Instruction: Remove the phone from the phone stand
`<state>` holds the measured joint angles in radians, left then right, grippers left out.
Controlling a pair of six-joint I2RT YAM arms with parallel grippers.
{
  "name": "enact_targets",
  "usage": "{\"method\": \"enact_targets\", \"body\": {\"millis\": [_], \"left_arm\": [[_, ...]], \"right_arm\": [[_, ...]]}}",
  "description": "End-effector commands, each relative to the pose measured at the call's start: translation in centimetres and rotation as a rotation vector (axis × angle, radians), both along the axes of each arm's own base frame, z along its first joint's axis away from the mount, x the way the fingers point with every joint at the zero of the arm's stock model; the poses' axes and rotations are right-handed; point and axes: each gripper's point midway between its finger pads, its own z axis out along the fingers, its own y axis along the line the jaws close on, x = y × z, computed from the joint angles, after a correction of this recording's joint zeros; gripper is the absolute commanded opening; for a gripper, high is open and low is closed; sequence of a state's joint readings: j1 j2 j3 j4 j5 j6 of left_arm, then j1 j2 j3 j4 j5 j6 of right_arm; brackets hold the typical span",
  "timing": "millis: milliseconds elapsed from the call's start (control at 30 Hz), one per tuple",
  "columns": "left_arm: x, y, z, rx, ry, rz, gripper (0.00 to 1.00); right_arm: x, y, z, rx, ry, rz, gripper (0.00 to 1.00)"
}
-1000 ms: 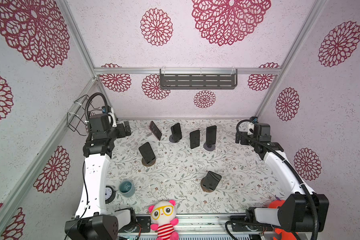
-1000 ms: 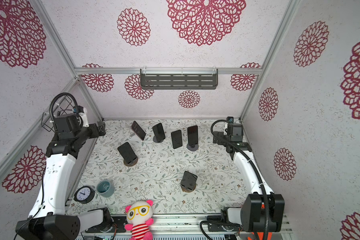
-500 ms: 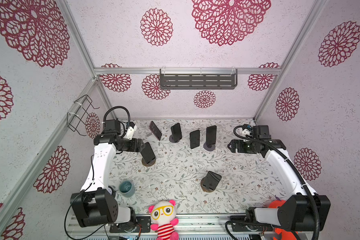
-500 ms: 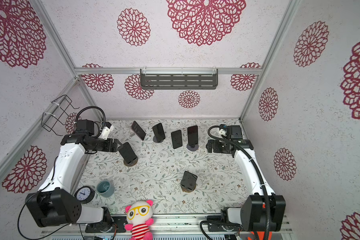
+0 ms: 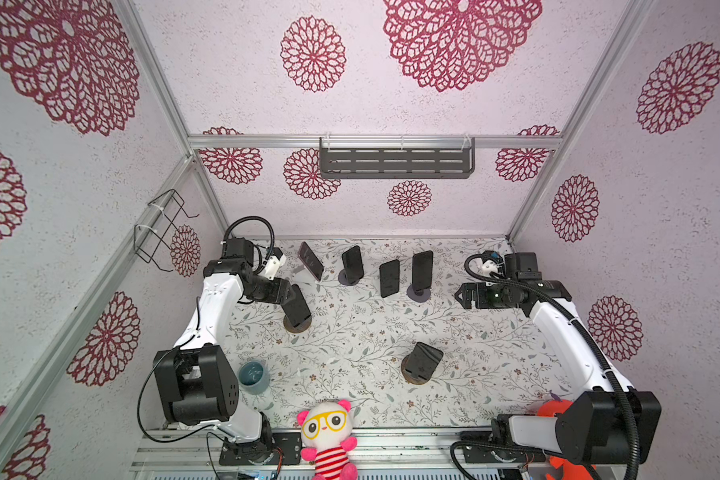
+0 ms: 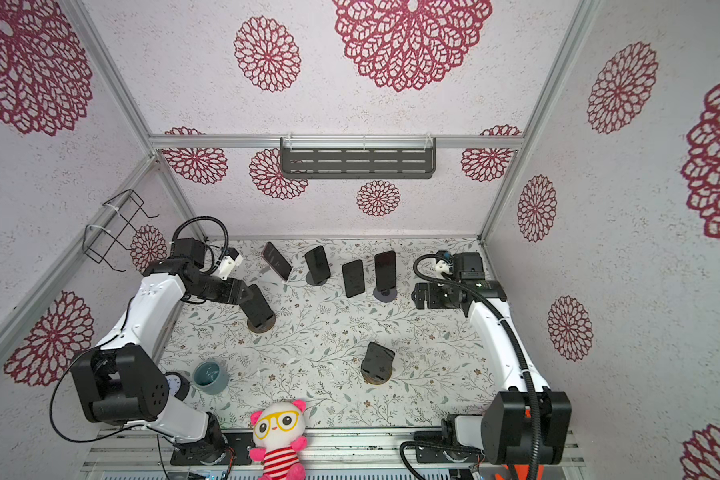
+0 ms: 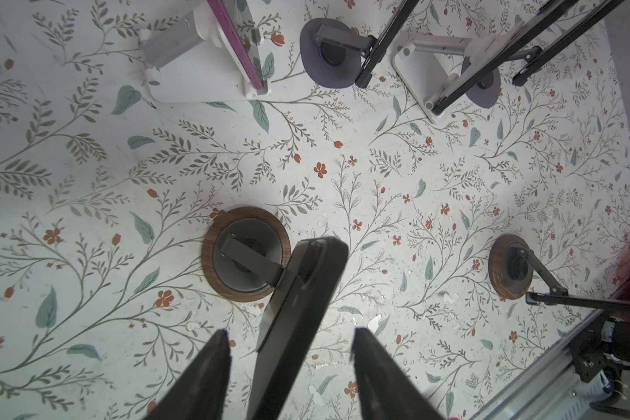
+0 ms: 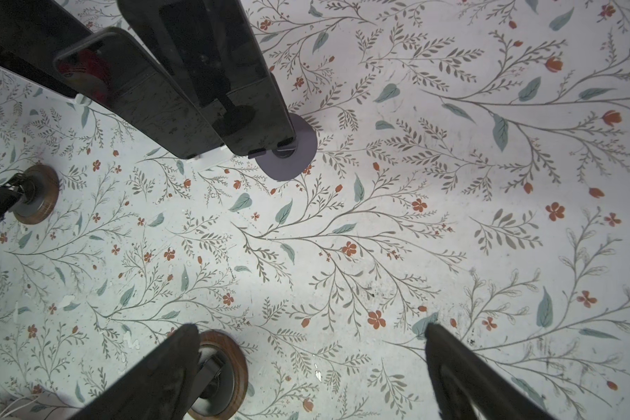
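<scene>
In both top views the left gripper (image 5: 288, 293) covers the upper end of the phone (image 5: 299, 308), so how the fingers stand to it is hidden from above. The left wrist view shows more, but the frame edge cuts off the phone's near end and the gripper's body. There we see the two dark fingers (image 7: 208, 367) on either side of the phone, jaws roughly half apart. A strip of floral table (image 7: 379, 218) shows between each finger and the phone's edge. They seem not to touch it, though shadow blurs the tips. The left gripper has hold of nothing.

The phone is a plain black slab with rounded corners. It sits tilted, its back on the grey arm (image 7: 251, 262) of the wood-rimmed stand (image 7: 207, 254), leaning out over that stand's round base.

The right gripper (image 8: 310, 329) is well to the right of the stand, its jaws spread wide with table and part of another stand's base showing between them.
</scene>
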<state>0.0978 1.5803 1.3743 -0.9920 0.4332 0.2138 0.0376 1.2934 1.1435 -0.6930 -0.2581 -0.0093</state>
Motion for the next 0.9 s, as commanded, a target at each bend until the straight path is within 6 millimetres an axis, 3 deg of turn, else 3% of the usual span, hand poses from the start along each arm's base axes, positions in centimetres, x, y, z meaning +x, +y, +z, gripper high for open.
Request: {"method": "enact_targets", "body": {"millis": [0,200,467,700,867], "left_arm": [[0.5,-0.4,0.3,-0.006,-0.016,-0.028,0.48],[0.4,-0.6,-0.1,-0.001,0.000,-0.029,0.23],[0.2,-0.9,0.1,0.010,-0.004,-0.039,0.09],[0.1,-1.7,2.2,-0.027,-0.059,-0.046,0.03],[0.1,-2.6,5.6,-0.086,-0.133,-0.031,0.02]], "right_arm": [[0.3,-0.3,1.5,-0.026,-0.082,0.013,0.99],[0.2,-0.5,1.0,-0.037,-0.069,0.001,0.99],[0.1,-0.5,0.5,-0.036,-0.058,-0.005,0.99],[0.1,-0.1,1.0,-0.026,-0.066,0.002,0.99],[0.3,0.5,2.4,-0.023,-0.089,0.022,0.99]]}}
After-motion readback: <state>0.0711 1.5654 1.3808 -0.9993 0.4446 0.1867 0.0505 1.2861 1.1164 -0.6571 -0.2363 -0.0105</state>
